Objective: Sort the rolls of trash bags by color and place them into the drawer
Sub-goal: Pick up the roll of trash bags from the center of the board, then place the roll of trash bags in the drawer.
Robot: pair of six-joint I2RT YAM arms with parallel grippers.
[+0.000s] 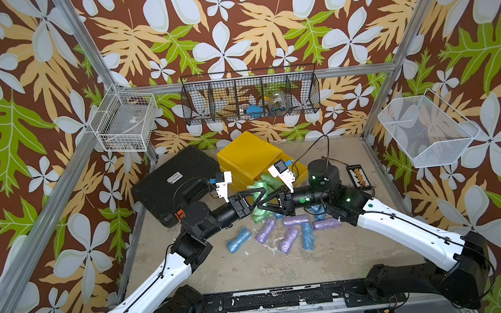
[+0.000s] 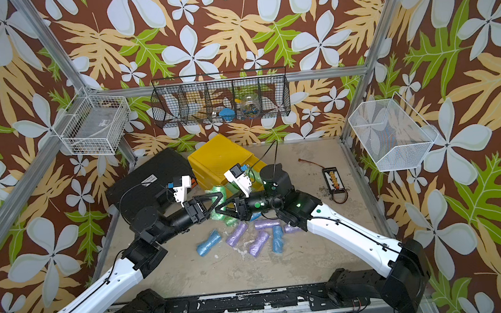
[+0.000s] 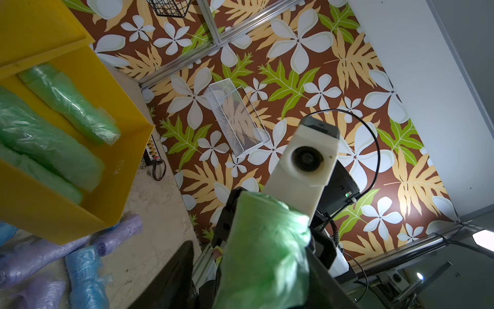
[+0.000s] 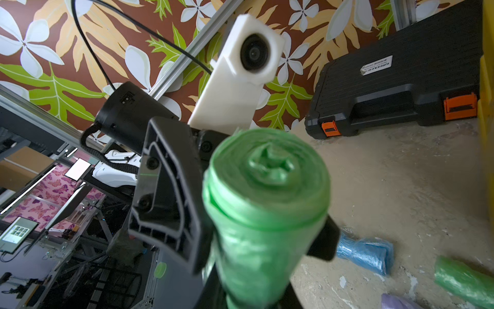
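Note:
A pale green roll (image 4: 267, 187) hangs in the air between my two grippers, which meet tip to tip in front of the yellow drawer (image 1: 301, 171). My right gripper (image 1: 262, 205) is shut on one end of the roll. My left gripper (image 1: 262, 195) is open around the other end (image 3: 267, 254), with a gap beside one finger (image 3: 171, 278). Several green rolls (image 3: 53, 139) lie in the drawer (image 3: 53, 214). Blue rolls (image 1: 238, 240) and lilac rolls (image 1: 265, 231) lie loose on the table, and green ones (image 1: 260, 216) lie under the grippers.
A black tool case (image 1: 176, 184) lies left of the yellow drawer unit (image 1: 248, 151). A small black bead rack (image 1: 358, 177) sits at the right. Wire baskets (image 1: 251, 98) hang on the walls. The loose rolls lie well below both wrists.

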